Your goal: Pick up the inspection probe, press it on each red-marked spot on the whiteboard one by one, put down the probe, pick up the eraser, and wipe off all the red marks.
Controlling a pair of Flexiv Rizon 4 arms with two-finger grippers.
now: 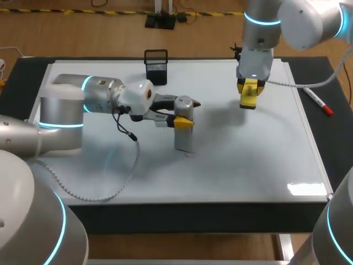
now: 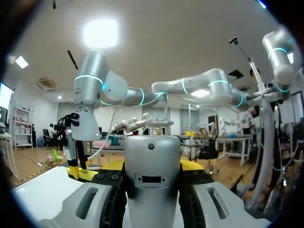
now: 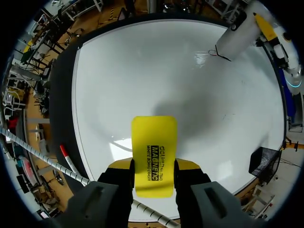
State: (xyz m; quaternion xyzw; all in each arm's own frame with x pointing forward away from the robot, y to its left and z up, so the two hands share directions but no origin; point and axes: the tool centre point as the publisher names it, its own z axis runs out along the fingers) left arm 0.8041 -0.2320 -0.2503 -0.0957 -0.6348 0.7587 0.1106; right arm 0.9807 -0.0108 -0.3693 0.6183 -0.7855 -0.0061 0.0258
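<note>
**Left hand** (image 1: 185, 122): Clenched on the probe (image 1: 183, 139), one finger on each side of its silver body, as the left wrist view confirms. The probe stands upright with its foot on the whiteboard (image 1: 231, 171), near the board's middle. The arm reaches in low and level from the left. In my judgement this lets the tool bear straight down on a spot instead of skidding.

**Right hand** (image 1: 249, 88): Grasping the yellow eraser (image 1: 249, 99) by its two long edges, with most of the block sticking out ahead of the fingers. It hangs above the far right part of the board, clear of the surface and well apart from the probe. The wiping face points down. This looks like a waiting position that leaves the probe room to work.

**Red marks:** None can be made out for certain. There is a faint trace on the board at the probe's foot, but its colour cannot be told.

**Other items:** A black mesh holder (image 1: 156, 67) stands at the far edge of the board. A red-capped marker (image 1: 319, 103) lies on the dark table (image 1: 331, 149) just off the board's right edge.

**Assessment:** The probing step appears to be in hand. The probe is not yet set down, though the eraser is already held for wiping.
</note>
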